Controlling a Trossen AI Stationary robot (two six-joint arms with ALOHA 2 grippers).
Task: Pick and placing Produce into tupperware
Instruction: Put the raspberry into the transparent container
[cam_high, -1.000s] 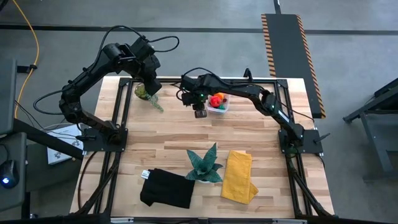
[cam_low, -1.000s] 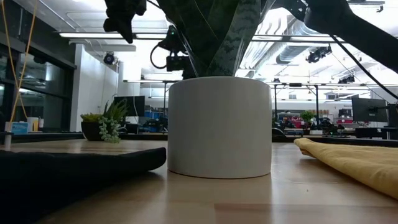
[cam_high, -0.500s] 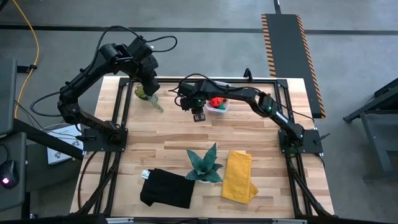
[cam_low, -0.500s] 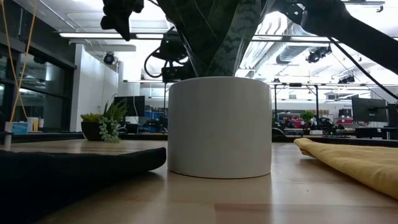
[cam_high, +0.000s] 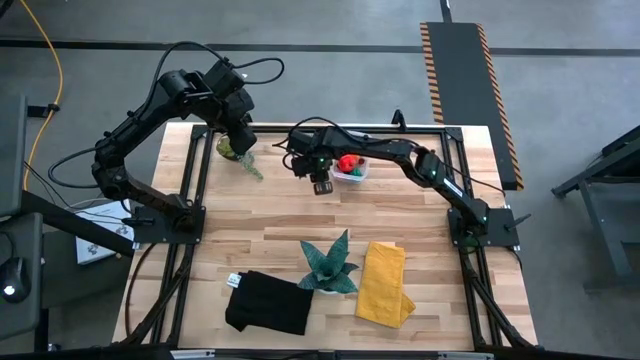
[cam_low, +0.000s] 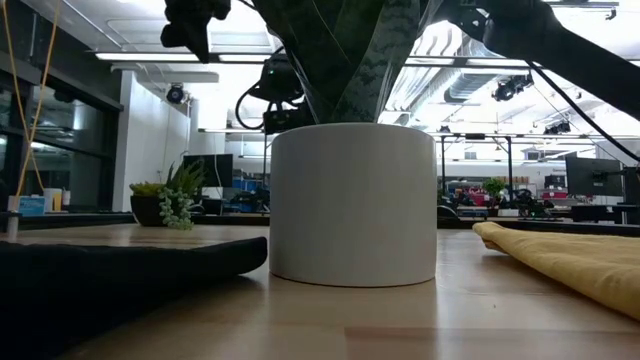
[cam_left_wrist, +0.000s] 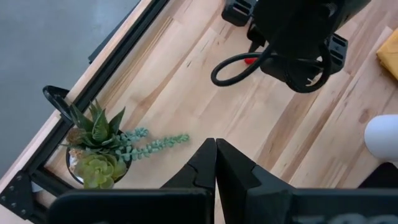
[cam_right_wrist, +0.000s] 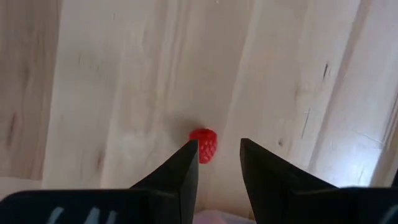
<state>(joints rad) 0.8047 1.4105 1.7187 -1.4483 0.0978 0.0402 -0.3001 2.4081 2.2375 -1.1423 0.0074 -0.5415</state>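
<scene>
Right now a small red toy berry (cam_right_wrist: 203, 145) lies on the bare wooden surface (cam_high: 400, 215), just ahead of the right jaws and a touch toward one finger (cam_right_wrist: 177, 171). The right gripper (cam_right_wrist: 216, 163) hangs over it with its jaws apart, nothing between them, and the berry is not touching either finger as far as the wrist view shows. From above, that gripper (cam_high: 321, 184) sits just beside the clear tub (cam_high: 352, 172), on the side toward the left arm. The tub stands near the far edge of the surface and already holds a red piece (cam_high: 346, 163) and something orange beside it; what else is in there is too small to tell.

Over on the other side, the left gripper (cam_left_wrist: 215, 163) waits above the far left corner with its jaws pressed together and empty. Just ahead of those jaws stands a small leafy potted plant (cam_left_wrist: 96, 149) with a pale green trailing sprig (cam_left_wrist: 152, 144) lying across the wood.

Well away from both sets of jaws, along the near edge, are a black cloth (cam_high: 267, 303), a teal spiky plant (cam_high: 330, 262) in a white pot (cam_low: 352, 203), and a folded yellow cloth (cam_high: 385, 283). In the low view the white pot blocks the tub from sight.
</scene>
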